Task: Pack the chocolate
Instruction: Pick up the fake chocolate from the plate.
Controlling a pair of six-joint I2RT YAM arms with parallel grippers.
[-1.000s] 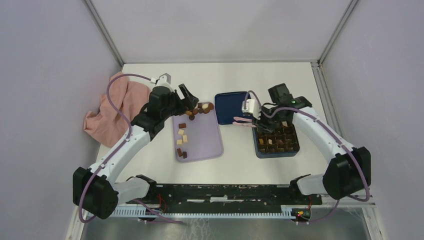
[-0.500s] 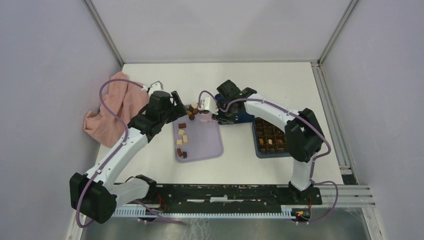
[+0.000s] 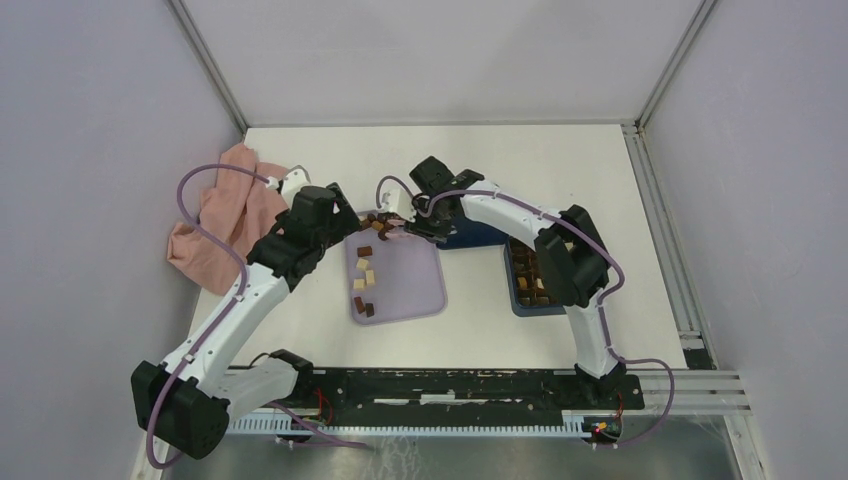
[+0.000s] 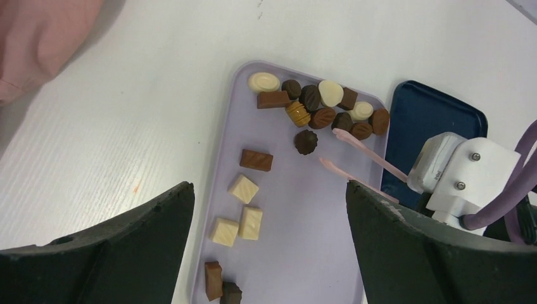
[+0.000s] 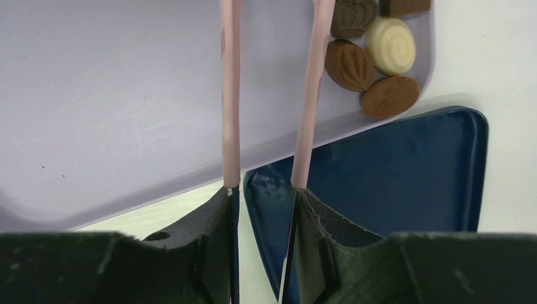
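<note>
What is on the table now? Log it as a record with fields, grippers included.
tray: lilac tray, chocolate clustered at its far end, loose pieces nearer
left gripper: open wide above the tray, empty
right gripper: pink prongs apart by the cluster, nothing between them
lid: dark blue lid beside the tray
box: compartment box, partly hidden by the right arm
cloth: pink cloth, table's left

Nineteen small chocolate pieces [image 4: 256, 159] lie on one flat lilac plastic tray [image 4: 297, 240]: thirteen clustered at its twelve o'clock end and six strung toward seven o'clock. Six in all are cream-white, the rest brown. There is one flat dark blue lid [image 4: 430, 120], one dark blue compartment box [image 3: 522, 300] and one crumpled pink cloth [image 3: 225, 215].
</note>
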